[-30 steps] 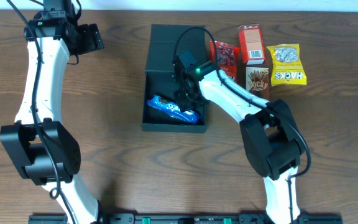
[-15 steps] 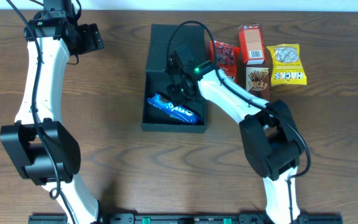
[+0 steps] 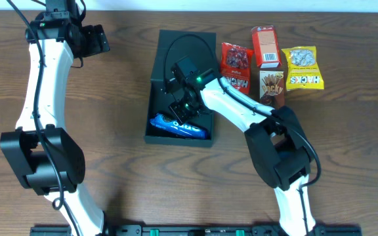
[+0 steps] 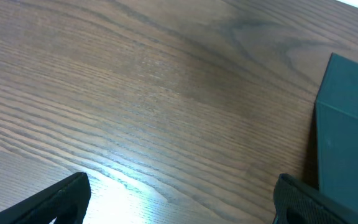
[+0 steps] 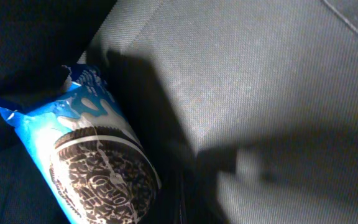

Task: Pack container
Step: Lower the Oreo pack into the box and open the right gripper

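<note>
The container (image 3: 169,46), a dark square box with its flap lid folded back, sits at the table's middle. A blue cookie pack (image 3: 176,126) lies along its near wall. My right gripper (image 3: 180,113) reaches down inside the box, shut, just beside the pack. In the right wrist view the blue cookie pack (image 5: 98,168) lies left of the closed right gripper (image 5: 182,202), over the container's grey floor (image 5: 260,74). My left gripper (image 3: 100,39) hovers open over bare wood at the far left. In its wrist view the left gripper (image 4: 179,208) holds nothing, and the container's corner (image 4: 350,124) shows at right.
To the right of the box lie a red snack pack (image 3: 236,64), an orange-red carton (image 3: 265,46), a brown stick-snack box (image 3: 272,86) and a yellow snack pack (image 3: 302,68). Bare wood stretches left of and in front of the box.
My right gripper has moved left inside the box. The box and the blue pack have slid a little to the left with it. The left arm has stayed still.
</note>
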Robot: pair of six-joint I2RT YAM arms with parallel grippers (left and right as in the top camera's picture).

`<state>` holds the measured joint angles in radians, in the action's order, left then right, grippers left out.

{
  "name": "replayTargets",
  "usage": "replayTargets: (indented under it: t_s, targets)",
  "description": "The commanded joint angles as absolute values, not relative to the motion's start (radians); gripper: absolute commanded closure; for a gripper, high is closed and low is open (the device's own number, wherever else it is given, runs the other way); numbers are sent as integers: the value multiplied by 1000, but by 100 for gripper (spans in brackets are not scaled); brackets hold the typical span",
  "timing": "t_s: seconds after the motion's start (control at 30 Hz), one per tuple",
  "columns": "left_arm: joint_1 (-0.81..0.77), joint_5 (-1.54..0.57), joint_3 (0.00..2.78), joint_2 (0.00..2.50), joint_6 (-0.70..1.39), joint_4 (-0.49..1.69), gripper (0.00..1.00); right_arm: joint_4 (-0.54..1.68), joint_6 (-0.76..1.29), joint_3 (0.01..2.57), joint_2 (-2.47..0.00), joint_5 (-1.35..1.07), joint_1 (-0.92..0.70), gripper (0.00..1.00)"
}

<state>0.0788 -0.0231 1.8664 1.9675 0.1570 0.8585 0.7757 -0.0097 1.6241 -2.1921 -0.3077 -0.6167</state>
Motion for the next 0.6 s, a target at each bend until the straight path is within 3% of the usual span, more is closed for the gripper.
replayTargets:
  t_s: [0.0,0.2,0.57]
  targets:
    - [85,-27,1861,1977,161,860,5,750,-39,1640,-2205,-339,-621,98]
    - [86,-27,1860,1977,161,867,5,784,-69,1640,-2205,-476,-623,99]
    - [86,-27,1861,1977,161,864,5,834,-113,1640,-2205,-484,-620,99]
